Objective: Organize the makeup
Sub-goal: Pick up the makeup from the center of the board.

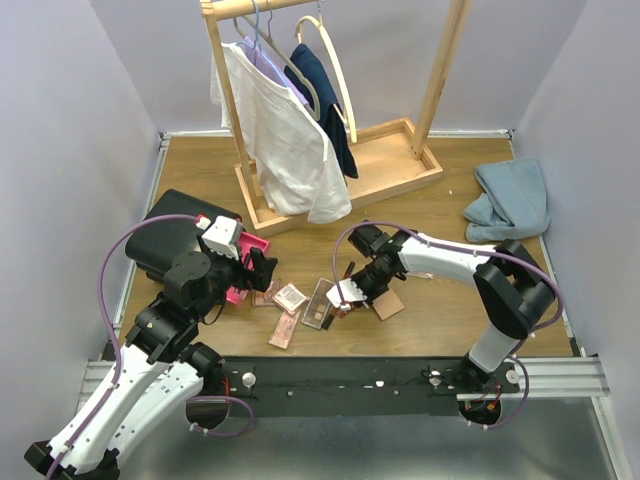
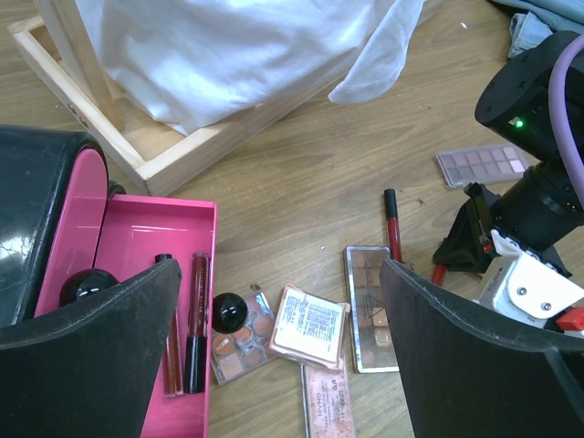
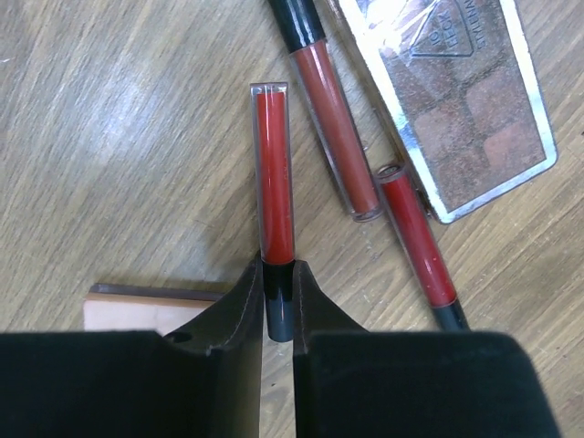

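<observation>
Red tube (image 3: 275, 173), cap inside right tool (image 3: 276, 274)

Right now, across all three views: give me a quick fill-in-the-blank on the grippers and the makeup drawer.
1. The right gripper grips the red tube by its ___ cap.
2. The left gripper is wide ___, holding nothing.
3. The drawer with two slim tubes inside is ___ in color.

Missing words: black; open; pink.
</observation>
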You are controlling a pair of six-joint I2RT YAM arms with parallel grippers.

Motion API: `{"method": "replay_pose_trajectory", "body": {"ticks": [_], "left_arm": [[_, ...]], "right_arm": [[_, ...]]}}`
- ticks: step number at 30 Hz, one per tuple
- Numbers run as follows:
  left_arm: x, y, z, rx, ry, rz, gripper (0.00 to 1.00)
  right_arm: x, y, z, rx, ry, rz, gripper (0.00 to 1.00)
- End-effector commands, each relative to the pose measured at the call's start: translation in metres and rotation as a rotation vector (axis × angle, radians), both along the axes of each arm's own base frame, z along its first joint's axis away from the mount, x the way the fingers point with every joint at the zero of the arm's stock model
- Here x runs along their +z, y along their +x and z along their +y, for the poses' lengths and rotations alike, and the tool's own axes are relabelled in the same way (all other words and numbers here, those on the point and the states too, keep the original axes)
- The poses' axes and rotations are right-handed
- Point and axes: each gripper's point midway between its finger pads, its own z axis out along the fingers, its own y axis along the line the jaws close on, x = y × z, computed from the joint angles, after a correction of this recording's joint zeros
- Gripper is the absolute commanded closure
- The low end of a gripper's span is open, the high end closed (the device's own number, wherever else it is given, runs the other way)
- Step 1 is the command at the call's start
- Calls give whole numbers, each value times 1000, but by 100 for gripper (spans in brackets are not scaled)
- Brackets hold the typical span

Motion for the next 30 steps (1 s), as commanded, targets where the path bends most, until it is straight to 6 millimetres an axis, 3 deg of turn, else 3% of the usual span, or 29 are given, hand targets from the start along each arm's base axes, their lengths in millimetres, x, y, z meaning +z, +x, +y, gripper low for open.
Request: {"method": "replay_pose_trajectory", "body": {"ticks": [1,17,30], "left_arm": [[0,-1,-2,-13,-14,0,1],[-3,-14,-43,-214,-102,62,1],[-22,-40,-97,-387,-393,366,1]], "right_arm": [[-5,-13,-16,17,-35,6,86],[57,-40,-12,-28,172,-7,92],[71,-60,-7,-59,310,21,93]]}}
